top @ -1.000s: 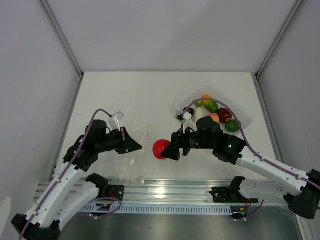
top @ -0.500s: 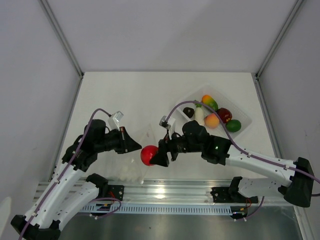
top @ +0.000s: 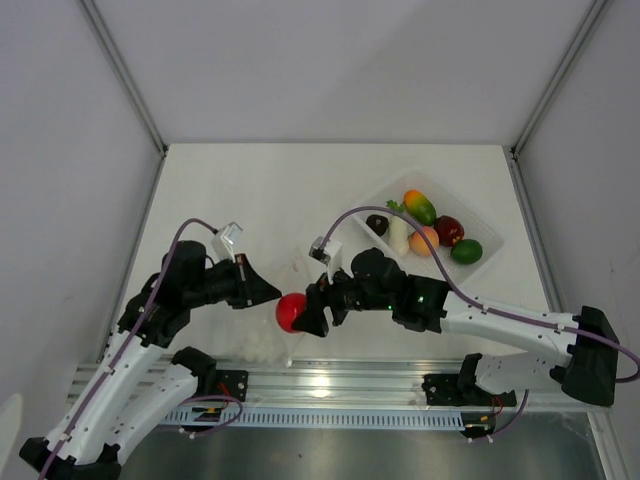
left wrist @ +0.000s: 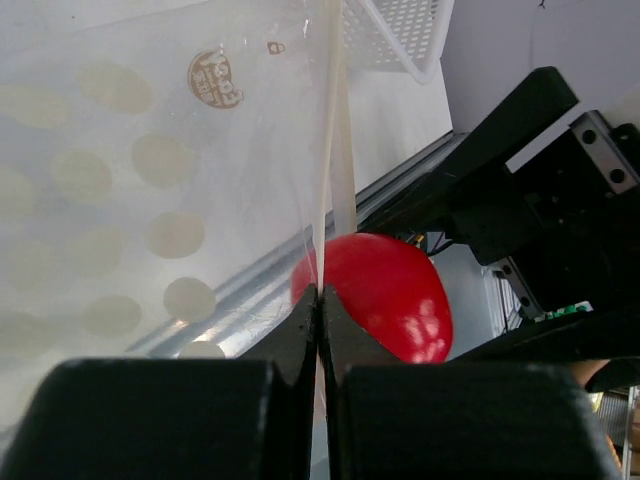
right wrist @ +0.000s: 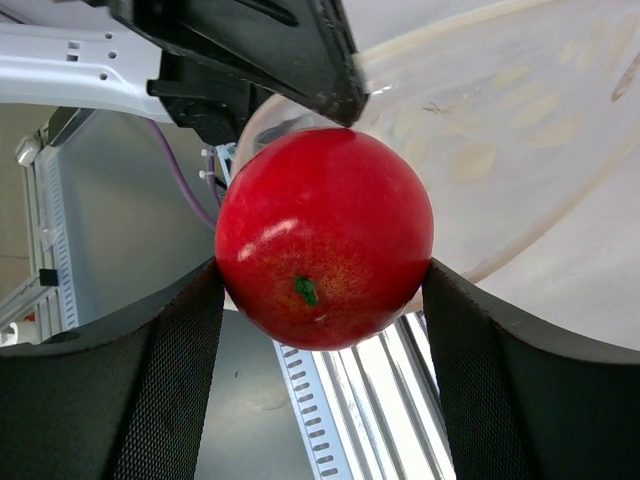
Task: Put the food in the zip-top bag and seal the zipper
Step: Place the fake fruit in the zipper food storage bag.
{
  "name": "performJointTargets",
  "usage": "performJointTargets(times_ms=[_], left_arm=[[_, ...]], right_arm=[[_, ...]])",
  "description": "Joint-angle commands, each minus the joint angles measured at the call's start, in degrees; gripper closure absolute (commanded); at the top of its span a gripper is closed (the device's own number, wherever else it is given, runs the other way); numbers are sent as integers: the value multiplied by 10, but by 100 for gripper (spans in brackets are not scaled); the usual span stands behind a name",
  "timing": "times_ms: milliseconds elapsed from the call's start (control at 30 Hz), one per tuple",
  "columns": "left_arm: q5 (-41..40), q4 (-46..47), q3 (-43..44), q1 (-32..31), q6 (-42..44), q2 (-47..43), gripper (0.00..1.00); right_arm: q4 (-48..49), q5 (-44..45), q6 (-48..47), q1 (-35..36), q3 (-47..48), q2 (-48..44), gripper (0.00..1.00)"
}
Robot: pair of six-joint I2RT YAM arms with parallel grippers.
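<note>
At mouth of clear crinkly zip-top bag (left wrist: 150, 150), right claw (right wrist: 325, 310) clamped glossy round red toy apple (right wrist: 325, 235) by its sides; left claw (left wrist: 320, 312) pinched bag's lip, fully closed. Apple prob. light, rigid, slick: grip across widest part. Film limp, may fold. Zipper strip & bag interior hard to make out.

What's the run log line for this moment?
left gripper: shut on zip-top bag edge | right gripper: shut on red apple, at bag mouth | other food: in tray | bag: unsealed
</note>
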Motion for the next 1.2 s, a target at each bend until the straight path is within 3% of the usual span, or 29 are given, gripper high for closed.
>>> performJointTargets(times_ms=[0,267,633,700,833,967,1033,1067,1100,1167], left_arm=[[15,-5,38,3,-15,-11,99],[21,-6,36,3,-28,-27,99],[24,-32,43,3,-22,-32,100],[24,-31,41,3,-23,-36,99],[27,-28,34,3,-29,-40,100],[26,-27,33,3,-29,-41,99],[26,-26,32,3,-29,-40,99],[26,-24,32,3,-29,-40,99],[27,-23,32,3,-30,-39,99],[27,-19,32,3,-31,-37,99]], right_arm=[[0,34,-4,9,27,6,100],[-22,74,11,33,45,27,100],[-33,127,22,46,69,44,84],[-38,136,25,46,70,43,75],[-48,151,25,49,74,39,47],[-56,178,25,55,74,30,30],[-61,186,26,55,74,22,15],[-62,190,26,55,74,19,14],[-62,192,25,56,74,16,3],[-66,196,22,55,74,7,1]])
